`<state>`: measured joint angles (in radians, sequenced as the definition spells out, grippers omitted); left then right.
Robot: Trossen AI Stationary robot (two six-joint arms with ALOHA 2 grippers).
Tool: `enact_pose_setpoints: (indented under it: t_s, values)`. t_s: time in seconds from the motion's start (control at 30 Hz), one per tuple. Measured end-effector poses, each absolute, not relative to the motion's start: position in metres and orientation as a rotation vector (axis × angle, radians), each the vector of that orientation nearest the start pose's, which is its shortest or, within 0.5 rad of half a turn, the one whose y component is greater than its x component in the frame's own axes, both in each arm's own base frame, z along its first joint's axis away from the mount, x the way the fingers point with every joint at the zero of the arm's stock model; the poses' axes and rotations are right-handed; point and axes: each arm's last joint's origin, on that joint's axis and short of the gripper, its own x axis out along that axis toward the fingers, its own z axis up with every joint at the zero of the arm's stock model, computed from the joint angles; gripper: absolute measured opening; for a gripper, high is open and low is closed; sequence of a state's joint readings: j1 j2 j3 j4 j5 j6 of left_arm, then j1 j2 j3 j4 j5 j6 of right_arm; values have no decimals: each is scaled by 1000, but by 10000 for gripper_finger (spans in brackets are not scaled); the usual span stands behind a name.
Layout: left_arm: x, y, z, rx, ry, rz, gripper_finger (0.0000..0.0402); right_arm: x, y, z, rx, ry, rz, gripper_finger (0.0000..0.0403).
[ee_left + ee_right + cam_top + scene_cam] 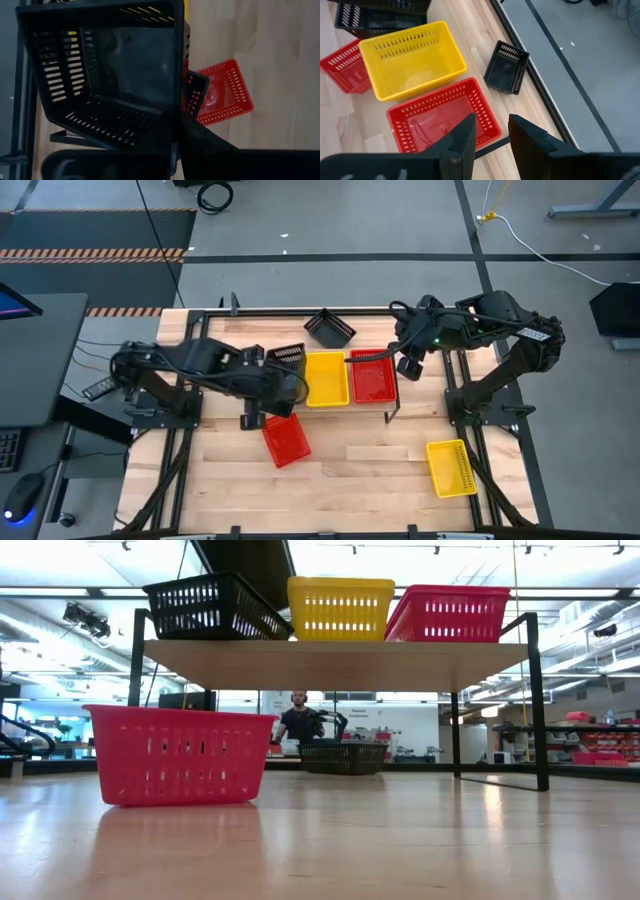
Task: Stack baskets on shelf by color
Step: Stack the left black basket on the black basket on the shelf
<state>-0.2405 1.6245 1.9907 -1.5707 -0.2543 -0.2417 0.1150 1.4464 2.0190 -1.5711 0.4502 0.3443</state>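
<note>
Baskets sat in a row on the shelf [330, 663]: a black basket [215, 607] at the left end, a yellow basket [326, 378] in the middle and a red basket [373, 377] at the right end, all upright. The left gripper [272, 376] was closed tight on the rim of another black basket, holding it at a slant over the left end of the shelf; in the left wrist view this basket [110, 75] filled most of the picture, with one dark finger [192, 95] against its wall.

The right gripper [490, 135] hung well above and to the right of the red basket on the shelf, fingers partly apart and gripping nothing.

On the tabletop [380, 470], a second red basket [286, 438] lay in front of the shelf near the left arm, upright. A second yellow basket [451, 467] lay well apart from it, toward the front right. Another black basket [329, 328] sat behind the shelf near the table's back edge.

In the low view a person [298, 722] stood in the room behind the table.
</note>
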Motion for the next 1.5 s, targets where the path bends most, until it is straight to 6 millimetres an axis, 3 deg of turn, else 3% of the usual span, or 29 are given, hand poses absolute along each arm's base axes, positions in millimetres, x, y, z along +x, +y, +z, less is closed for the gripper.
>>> enact_pose_setpoints:
  t_s: [0.43, 0.7, 0.93, 1.27, 1.5]
  values:
    - [274, -73, 414, 188, 1185, 48, 16, 212, 12, 470, 32, 897, -456, 119]
    - [275, -65, 415, 119, 1185, 93, 16, 212, 12, 470, 39, 901, -443, 119]
    - [266, -63, 423, 79, 1162, 84, 16, 211, 13, 469, 45, 904, -433, 119]
    - [232, -50, 448, 62, 1059, 84, 23, 211, 13, 470, 45, 903, -433, 119]
    - [231, -53, 449, 67, 1064, 15, 19, 211, 13, 470, 51, 900, -441, 119]
